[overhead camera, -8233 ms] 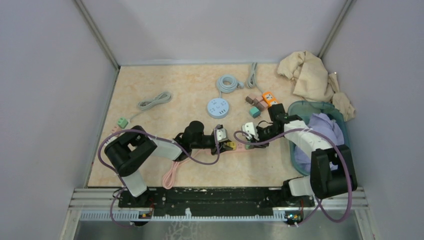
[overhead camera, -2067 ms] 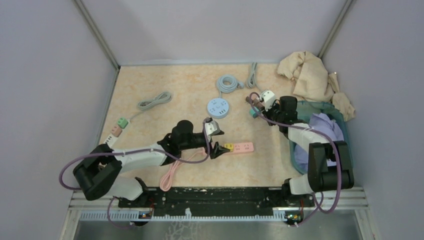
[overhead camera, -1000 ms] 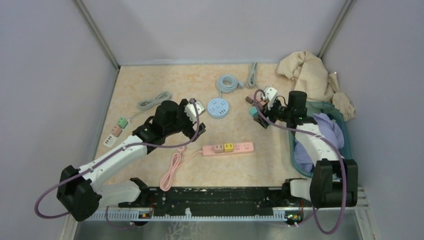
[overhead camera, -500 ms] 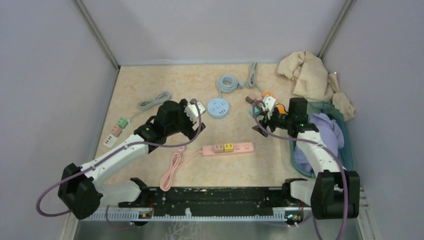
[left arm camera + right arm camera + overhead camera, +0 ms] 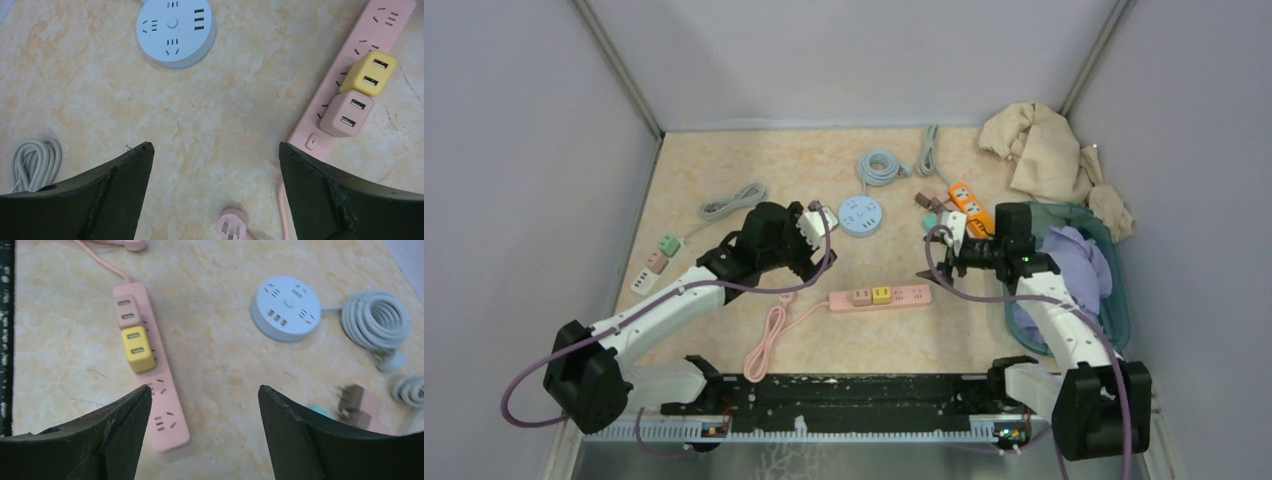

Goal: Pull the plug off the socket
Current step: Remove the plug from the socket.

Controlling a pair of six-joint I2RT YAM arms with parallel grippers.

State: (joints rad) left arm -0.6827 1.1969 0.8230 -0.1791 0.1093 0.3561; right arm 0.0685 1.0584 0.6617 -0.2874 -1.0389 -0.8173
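Observation:
The pink socket strip [image 5: 904, 295] lies flat at the table's middle, with a yellow plug [image 5: 882, 294] and a pale pink plug [image 5: 861, 296] side by side in it. In the left wrist view the strip [image 5: 370, 30], yellow plug [image 5: 368, 73] and pink plug [image 5: 346, 113] sit to the right of my left gripper [image 5: 214, 147]. That left gripper [image 5: 809, 268] hangs open and empty, left of the strip. My right gripper [image 5: 936, 272] hovers open and empty over the strip's bare right end [image 5: 167, 425]. The yellow plug [image 5: 137, 349] and pink plug [image 5: 126, 310] lie beyond it.
A round blue-white socket [image 5: 860, 215] and coiled grey cable [image 5: 882, 166] lie behind the strip. Loose plugs [image 5: 936, 212] and an orange adapter [image 5: 964, 197] sit back right. A teal basket [image 5: 1024, 212] with lilac cloth stands right. Green and pink plugs [image 5: 664, 250] lie left.
My right gripper has risen above the strip's right end, its jaws much wider. The left gripper has risen, moved left and opened wide.

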